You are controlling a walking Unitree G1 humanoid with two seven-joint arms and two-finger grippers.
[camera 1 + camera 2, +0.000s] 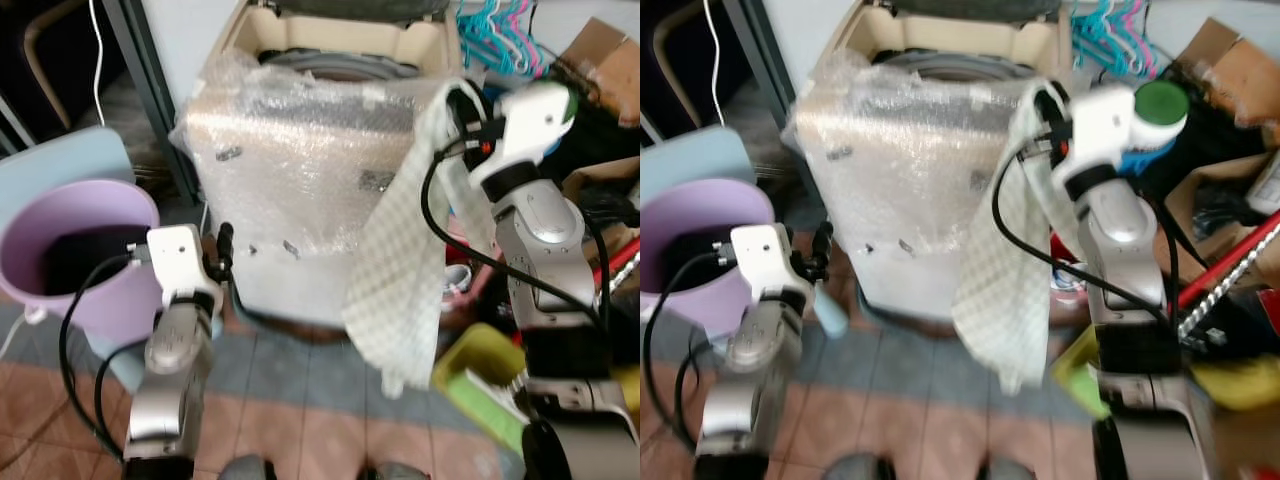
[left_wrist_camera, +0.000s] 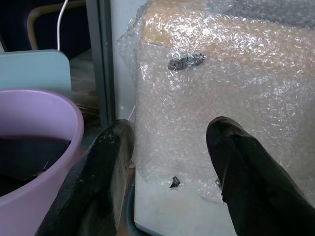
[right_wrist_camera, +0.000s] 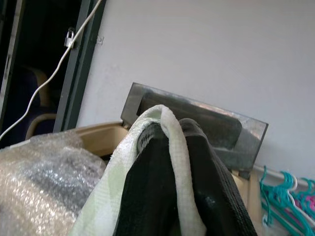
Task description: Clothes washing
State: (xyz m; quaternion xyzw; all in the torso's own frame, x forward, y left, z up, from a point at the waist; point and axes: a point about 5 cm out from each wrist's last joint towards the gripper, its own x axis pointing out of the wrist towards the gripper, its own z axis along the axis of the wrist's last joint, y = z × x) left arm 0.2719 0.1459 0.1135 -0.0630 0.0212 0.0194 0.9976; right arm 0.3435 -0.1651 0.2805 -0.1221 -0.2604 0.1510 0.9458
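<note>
A top-loading washing machine [image 1: 300, 170] wrapped in bubble wrap stands ahead with its lid up and the drum [image 1: 335, 65] showing. My right gripper [image 1: 462, 105] is raised at the machine's front right corner, shut on a pale checked cloth [image 1: 395, 270] that hangs down almost to the floor. In the right wrist view the cloth [image 3: 172, 162] is pinched between the black fingers [image 3: 142, 191]. My left gripper [image 1: 222, 255] is low, between the purple bucket [image 1: 75, 250] and the machine, open and holding nothing. Its fingers [image 2: 106, 167] point at the bubble wrap [image 2: 216, 83].
Turquoise hangers [image 1: 495, 35] hang behind the machine on the right. Cardboard boxes [image 1: 600, 55], a yellow-green tub [image 1: 485, 375] and other clutter crowd the floor at right. A pale blue board [image 1: 70, 160] stands behind the bucket. A dark metal post [image 1: 155, 95] rises left of the machine.
</note>
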